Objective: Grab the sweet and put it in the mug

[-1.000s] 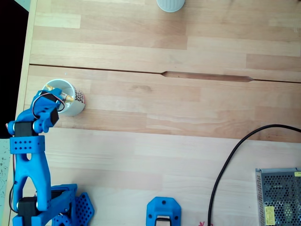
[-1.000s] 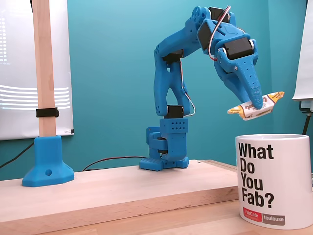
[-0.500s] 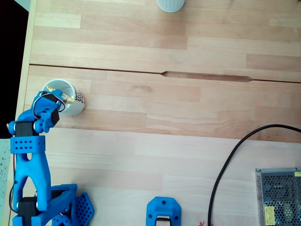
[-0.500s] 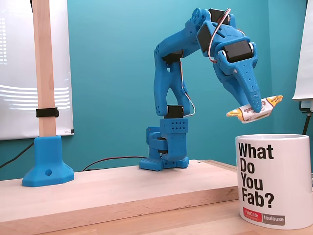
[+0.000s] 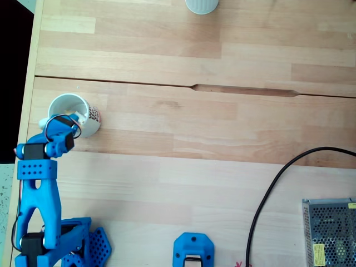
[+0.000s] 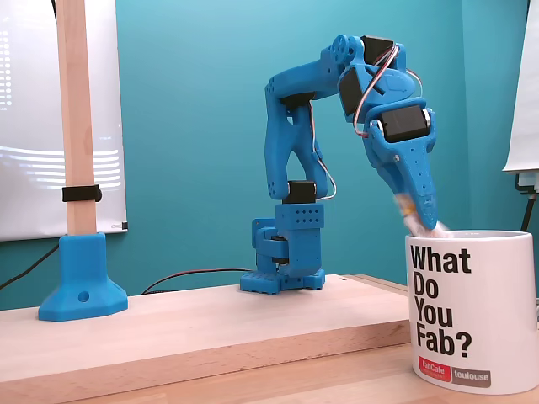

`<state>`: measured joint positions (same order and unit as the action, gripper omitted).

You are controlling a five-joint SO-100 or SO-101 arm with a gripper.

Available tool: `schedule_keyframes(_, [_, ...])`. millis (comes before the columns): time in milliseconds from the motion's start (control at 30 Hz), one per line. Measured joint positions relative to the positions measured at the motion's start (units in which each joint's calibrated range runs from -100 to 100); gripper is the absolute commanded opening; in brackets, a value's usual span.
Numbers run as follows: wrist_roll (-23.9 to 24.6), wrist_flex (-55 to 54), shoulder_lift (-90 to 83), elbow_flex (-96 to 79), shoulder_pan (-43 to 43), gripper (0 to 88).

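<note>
The white mug (image 5: 94, 115) with a red dotted patch on its wall stands at the left of the table in the top-down fixed view. In the side fixed view the mug (image 6: 472, 311) is close up and reads "What Do You Fab?". My blue gripper (image 6: 424, 222) points steeply down, its tips right at the mug's rim. It is letting go of the sweet (image 6: 408, 209), a blurred white wrapper with a yellow end, tilted down towards the opening. From above, the gripper (image 5: 62, 121) overlaps the mug's near rim.
A plain white cup (image 5: 201, 4) sits at the far edge. A black cable (image 5: 266, 194) and a metal mesh box (image 5: 331, 231) lie at the right. A wooden post (image 6: 76, 126) on a blue foot (image 5: 193, 253) stands beside the arm's base.
The gripper has tipped from slanting to nearly vertical and dropped to the mug's rim. The sweet, held level above the mug before, now is tilted at the rim.
</note>
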<state>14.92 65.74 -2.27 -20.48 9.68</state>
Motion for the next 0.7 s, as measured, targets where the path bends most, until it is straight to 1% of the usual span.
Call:
schedule_keyframes(133, [-0.1, -0.24, -0.09, 0.0, 0.0, 27.5])
schedule_keyframes(367, [-0.1, -0.24, -0.09, 0.0, 0.0, 27.7])
schedule_keyframes(567, [0.2, -0.33, -0.09, 0.0, 0.0, 27.4])
schedule_keyframes(633, [0.2, -0.33, -0.09, 0.0, 0.0, 25.8])
schedule_keyframes(700, [0.2, -0.33, -0.09, 0.0, 0.0, 22.3])
